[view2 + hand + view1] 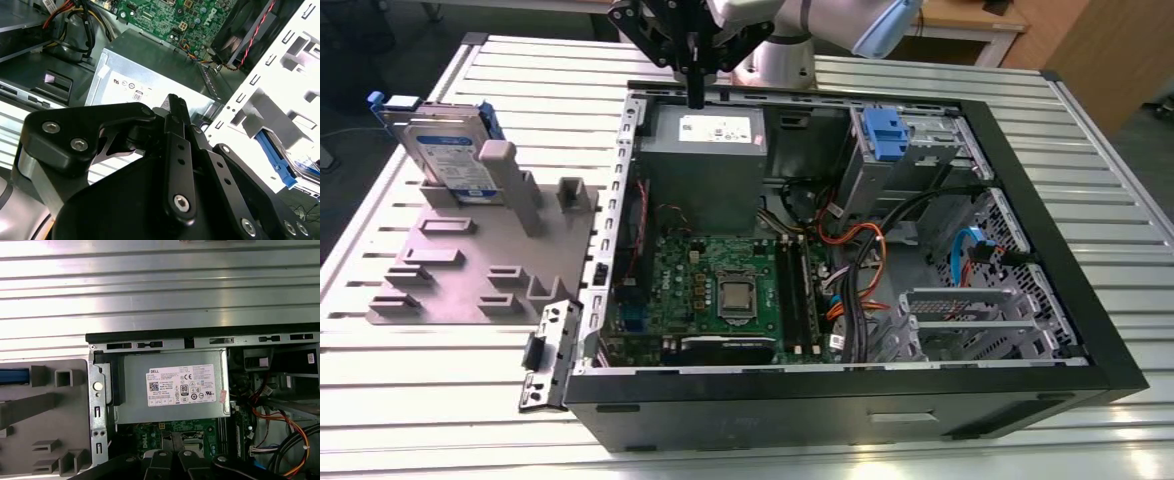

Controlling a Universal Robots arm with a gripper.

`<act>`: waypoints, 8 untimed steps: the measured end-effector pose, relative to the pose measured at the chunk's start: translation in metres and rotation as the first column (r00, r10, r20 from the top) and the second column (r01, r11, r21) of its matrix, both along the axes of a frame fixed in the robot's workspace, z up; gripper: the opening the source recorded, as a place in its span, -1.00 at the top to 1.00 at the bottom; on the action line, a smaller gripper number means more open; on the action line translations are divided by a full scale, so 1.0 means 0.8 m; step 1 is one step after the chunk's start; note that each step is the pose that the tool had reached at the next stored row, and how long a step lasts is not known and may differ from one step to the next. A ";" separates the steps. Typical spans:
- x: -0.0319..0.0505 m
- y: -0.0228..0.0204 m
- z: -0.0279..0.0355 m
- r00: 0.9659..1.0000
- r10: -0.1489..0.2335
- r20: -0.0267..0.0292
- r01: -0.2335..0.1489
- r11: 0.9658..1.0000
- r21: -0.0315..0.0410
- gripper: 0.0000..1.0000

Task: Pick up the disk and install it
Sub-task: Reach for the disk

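The disk (447, 150), a silver drive with a blue-and-white label in a blue bracket, stands on edge in a grey holder (467, 270) on the exterior view's left, outside the computer case. My gripper (696, 98) hangs over the case's back edge, just above the grey power supply (704, 150), well off to the right of the disk in that view. Its fingers (175, 102) are pressed together with nothing between them. In the first wrist view a blue sliver of the disk's bracket (12, 376) shows at the holder's edge.
The open black computer case (1067, 270) lies on a slatted metal table (480, 400), showing a green motherboard (720, 290), orange and blue cables (947, 250), a drive cage with a blue latch (886, 135) and a metal bracket (961, 310). A silver metal flap with a black latch sticks out at the case's front-left corner.
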State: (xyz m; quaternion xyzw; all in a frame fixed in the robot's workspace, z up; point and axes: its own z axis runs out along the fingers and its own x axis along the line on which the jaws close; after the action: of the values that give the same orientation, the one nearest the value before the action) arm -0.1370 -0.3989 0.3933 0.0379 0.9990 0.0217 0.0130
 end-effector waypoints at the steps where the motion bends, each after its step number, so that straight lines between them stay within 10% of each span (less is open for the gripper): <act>1: 0.000 0.0000 0.0000 1.000 0.000 0.000 0.000 1.000 0.000 0.79; 8: -0.002 0.0000 0.0000 1.000 0.000 0.000 0.000 1.000 0.000 0.79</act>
State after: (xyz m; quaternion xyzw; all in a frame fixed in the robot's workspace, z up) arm -0.1388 -0.3989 0.3933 0.0379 0.9990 0.0217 0.0131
